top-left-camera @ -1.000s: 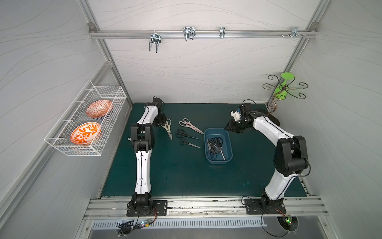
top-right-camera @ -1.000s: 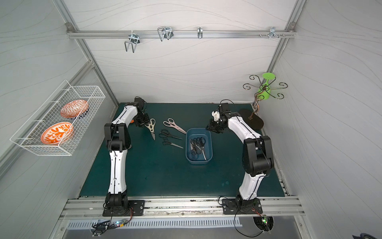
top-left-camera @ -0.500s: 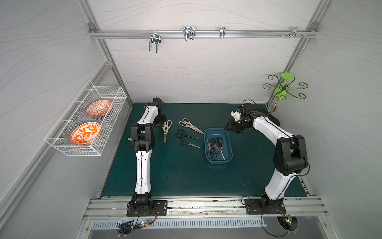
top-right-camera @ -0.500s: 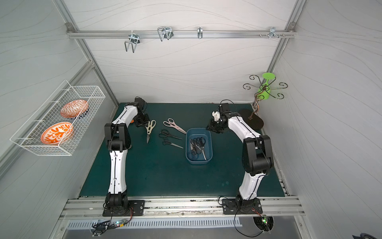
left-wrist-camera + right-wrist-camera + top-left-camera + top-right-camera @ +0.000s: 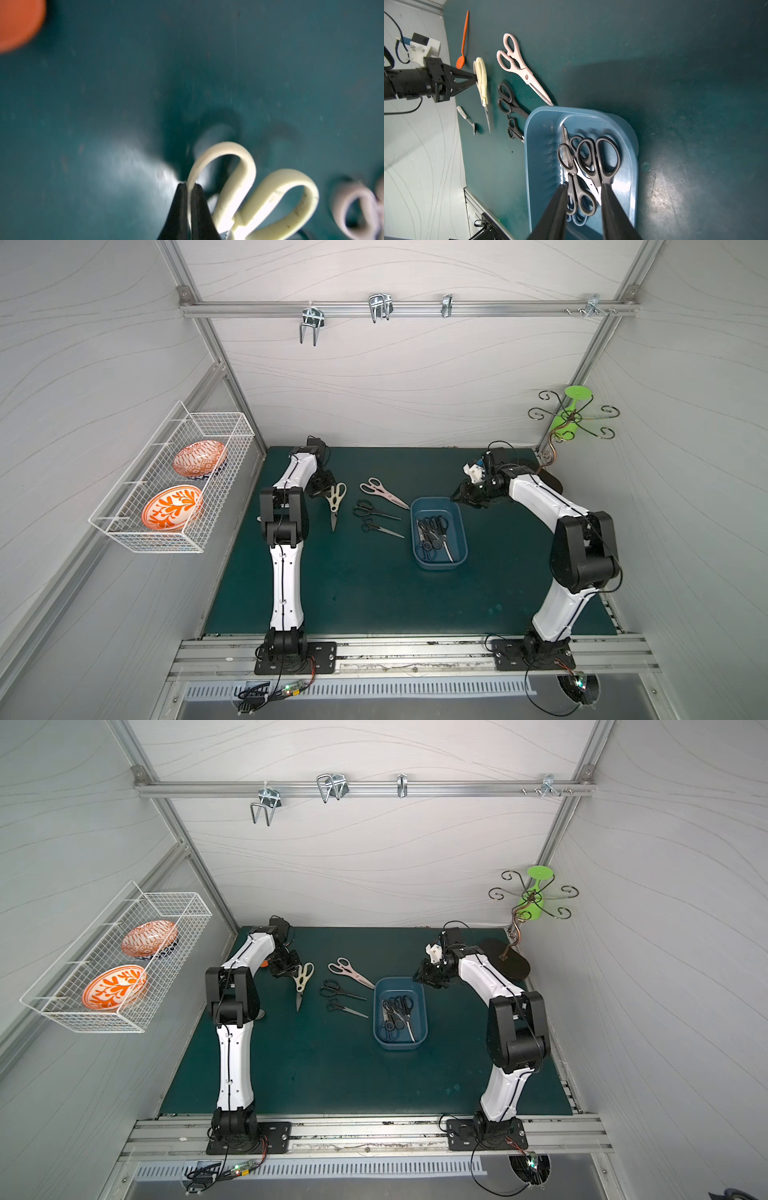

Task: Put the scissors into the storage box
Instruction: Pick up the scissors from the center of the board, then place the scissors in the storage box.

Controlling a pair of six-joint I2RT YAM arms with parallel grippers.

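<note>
My left gripper (image 5: 189, 185) is shut on one handle loop of the cream-handled scissors (image 5: 228, 145). In both top views that left gripper (image 5: 326, 493) (image 5: 291, 971) holds the cream pair (image 5: 336, 499) (image 5: 302, 979) at the back left of the mat, handles raised and blade pointing toward the front. The pink-handled scissors (image 5: 380, 492) and two black-handled pairs (image 5: 372, 510) (image 5: 380, 529) lie flat between it and the blue storage box (image 5: 461, 522) (image 5: 542, 166). Several black-handled scissors (image 5: 598, 158) lie in the box. My right gripper (image 5: 583, 186) (image 5: 461, 499) hovers open and empty over the box's far end.
An orange spoon (image 5: 464, 37) and a metal spoon (image 5: 466, 118) lie at the mat's left edge behind the left arm. A white wire basket (image 5: 174, 477) with two bowls hangs on the left wall. A black hook stand (image 5: 569, 418) holding a green glass occupies the back right corner.
The left gripper has closed on the cream handle. The cream scissors swung from slanting right to blade pointing at the front. The right arm has not moved.
</note>
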